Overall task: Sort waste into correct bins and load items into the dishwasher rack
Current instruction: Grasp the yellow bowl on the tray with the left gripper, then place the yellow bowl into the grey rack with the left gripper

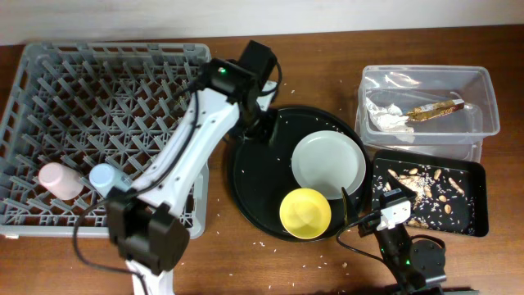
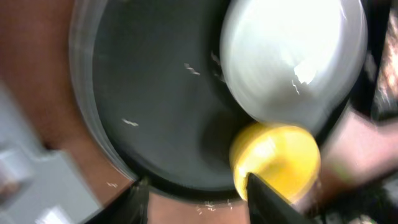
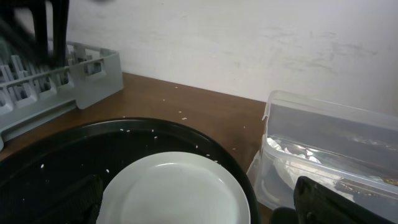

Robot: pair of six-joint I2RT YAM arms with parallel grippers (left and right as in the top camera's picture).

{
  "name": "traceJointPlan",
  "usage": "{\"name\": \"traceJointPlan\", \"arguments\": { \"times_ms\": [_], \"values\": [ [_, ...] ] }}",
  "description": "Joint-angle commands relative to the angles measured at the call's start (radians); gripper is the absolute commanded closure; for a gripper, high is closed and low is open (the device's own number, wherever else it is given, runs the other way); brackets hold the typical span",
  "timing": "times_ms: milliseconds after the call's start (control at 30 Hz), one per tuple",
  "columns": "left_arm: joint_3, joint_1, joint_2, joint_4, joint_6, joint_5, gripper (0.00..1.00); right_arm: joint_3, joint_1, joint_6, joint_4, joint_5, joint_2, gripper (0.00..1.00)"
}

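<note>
- Pink cup (image 1: 56, 179) and blue cup (image 1: 104, 176) sit in the rack (image 1: 106, 51); tissue (image 1: 386, 120) and wrapper (image 1: 434, 107) lie in the clear tub (image 1: 490, 102).
- Plate (image 2: 292, 56) and yellow bowl (image 2: 277, 158), not yet loaded, lie just beyond the left gripper (image 2: 199, 208), its fingers (image 2: 261, 199) spread and empty; the right gripper (image 3: 208, 211) is likewise spread.

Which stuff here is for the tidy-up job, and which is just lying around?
For the job: large grey plastic rack, small pink cup, small blue cup, pale round plate, yellow bowl, clear plastic tub, crumpled white tissue, gold-brown wrapper, shallow black rectangular tray.
Just lying about: large round black tray, scattered white crumbs.
</note>
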Motion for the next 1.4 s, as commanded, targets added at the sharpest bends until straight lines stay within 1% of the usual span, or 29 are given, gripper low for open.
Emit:
{"name": "traceJointPlan", "arguments": {
  "times_ms": [0,33,100,167,400,467,500,567,600,633,667,700,767,800,833,900,933,967,1033,1133,1200,1267,1367],
  "values": [
    [-0.015,-0.003,0.077,-0.086,0.242,0.201,0.48,-0.009,-0.005,0.008,0.002,-0.003,-0.006,0.02],
    [-0.024,-0.003,0.081,-0.1,0.254,0.201,0.48,-0.009,-0.005,0.008,0.002,-0.003,-0.006,0.02],
    [-0.085,-0.01,0.082,-0.108,0.345,0.241,0.5,-0.009,-0.005,0.008,0.002,-0.003,-0.006,0.02],
    [-0.142,-0.029,0.082,-0.095,0.403,0.265,0.5,-0.009,-0.005,0.008,0.002,-0.003,-0.006,0.02],
    [-0.402,-0.129,0.082,0.158,0.401,0.261,0.51,-0.009,-0.005,0.008,0.002,-0.003,-0.006,0.02],
    [-0.442,-0.157,0.082,0.21,0.387,0.26,0.51,-0.009,-0.005,0.009,0.002,-0.003,-0.006,0.02],
    [-0.447,-0.167,0.082,0.221,0.375,0.241,0.54,-0.009,-0.005,0.008,0.002,-0.003,-0.006,0.02],
    [-0.453,-0.187,0.082,0.254,0.278,0.109,0.59,-0.009,-0.005,0.008,0.002,-0.003,-0.006,0.02],
    [-0.453,-0.196,0.082,0.276,0.221,0.033,0.75,-0.009,-0.005,0.008,0.002,-0.003,-0.006,0.02],
    [-0.449,-0.197,0.081,0.286,0.185,0.008,0.9,-0.009,-0.005,0.008,0.002,-0.003,-0.006,0.02],
    [-0.436,-0.194,0.081,0.281,0.171,0.004,0.96,-0.009,-0.005,0.008,0.002,-0.003,-0.006,0.02],
    [-0.412,-0.185,0.081,0.259,0.143,-0.001,1.0,-0.009,-0.005,0.008,0.002,-0.003,-0.006,0.02],
    [-0.265,-0.134,0.079,0.11,0.043,-0.107,1.0,-0.009,-0.005,0.008,0.002,-0.003,-0.006,0.02],
    [-0.163,-0.1,0.077,0.013,-0.02,-0.201,1.0,-0.009,-0.005,0.008,0.002,-0.003,-0.006,0.01],
    [-0.1,-0.078,0.075,-0.04,-0.06,-0.267,1.0,-0.009,-0.005,0.008,0.002,-0.003,-0.006,0.02],
    [0.074,-0.022,0.072,-0.181,-0.195,-0.537,1.0,-0.009,-0.005,0.008,0.002,-0.003,-0.006,0.02],
    [0.16,0.005,0.072,-0.257,-0.294,-0.747,1.0,-0.009,-0.005,0.008,0.002,-0.003,-0.006,0.02],
    [0.202,0.024,0.072,-0.288,-0.339,-0.882,1.0,-0.009,-0.005,0.008,0.002,-0.003,-0.006,0.02],
    [0.21,0.064,0.057,-0.288,-0.389,-1.107,1.0,-0.009,-0.005,0.008,0.002,-0.003,-0.006,0.02],
    [0.174,0.128,0.059,-0.288,-0.428,-1.262,1.0,-0.009,-0.005,0.008,0.002,-0.003,-0.006,0.02],
    [0.115,0.179,0.059,-0.286,-0.492,-1.379,1.0,-0.009,-0.005,0.008,0.002,-0.003,-0.006,0.02],
    [0.052,0.224,0.059,-0.256,-0.535,-1.375,1.0,-0.009,-0.005,0.008,0.002,-0.003,-0.006,0.01],
    [-0.057,0.248,0.066,-0.165,-0.535,-1.298,1.0,-0.009,-0.005,0.008,0.002,-0.003,-0.006,0.02]
  ]
}}
